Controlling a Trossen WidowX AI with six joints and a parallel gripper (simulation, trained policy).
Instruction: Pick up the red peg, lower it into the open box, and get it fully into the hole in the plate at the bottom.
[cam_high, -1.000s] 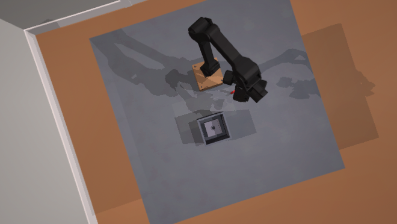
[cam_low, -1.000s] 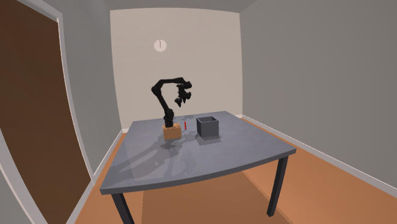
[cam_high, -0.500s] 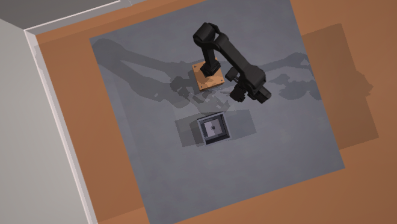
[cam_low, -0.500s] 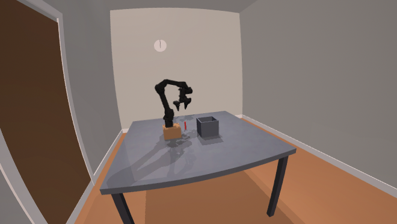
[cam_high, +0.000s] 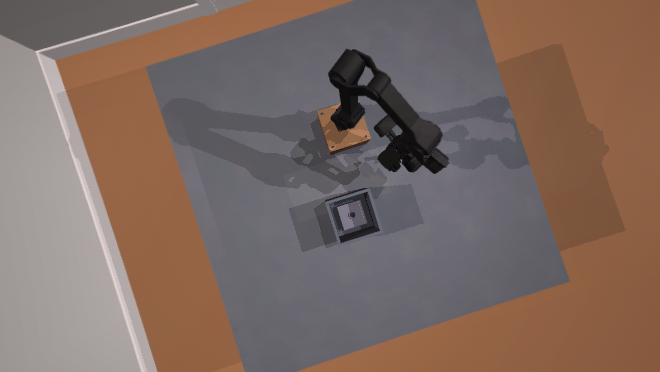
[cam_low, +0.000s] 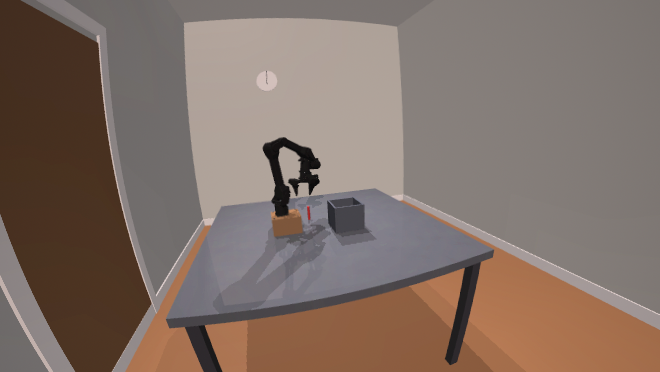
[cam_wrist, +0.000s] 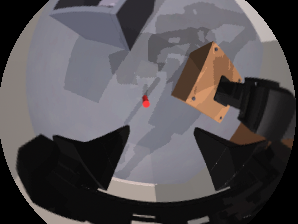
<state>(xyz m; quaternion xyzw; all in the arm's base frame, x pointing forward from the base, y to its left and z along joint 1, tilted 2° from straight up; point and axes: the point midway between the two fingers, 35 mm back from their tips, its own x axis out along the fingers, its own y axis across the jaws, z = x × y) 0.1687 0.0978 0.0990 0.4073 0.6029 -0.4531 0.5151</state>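
Grey walls and an orange-brown floor (cam_high: 600, 310) (cam_low: 550, 310) surround a square, blue-grey table (cam_high: 425, 265) (cam_low: 400, 260) (cam_wrist: 50, 95) on dark legs, with a round, pale clock (cam_low: 266, 81) on the far wall, in the upper left of the exterior frame. Near the centre of that view, a slim, red, upright peg (cam_low: 309, 213) (cam_wrist: 146, 102) stands on the tabletop, between a wooden, block-shaped base (cam_high: 348, 142) (cam_low: 287, 226) (cam_wrist: 200, 102) on its left and an open-topped, dark grey, square box (cam_high: 333, 222) (cam_low: 346, 219) (cam_wrist: 90, 25) on its right, touching neither. The black, jointed arm (cam_high: 400, 107) (cam_low: 274, 170) (cam_wrist: 267, 102) rises from the wooden base, bends over at the top and reaches down toward the middle of the frame. At its end the black, two-fingered gripper (cam_low: 303, 194) (cam_wrist: 162, 129) hangs above the table with its fingers spread wide and nothing between them; its tips are higher than the peg and apart from it. In the wrist view the peg is seen nearly end-on, just left of centre and above the gap between the fingers, while the box is cut off by the upper left edge. From the top, the box sits just below the centre of the frame, and a pale, square plate (cam_high: 345, 222) with a small, dark, round hole (cam_high: 352, 215) in its middle shows at the bottom of it. The peg is outside the box.
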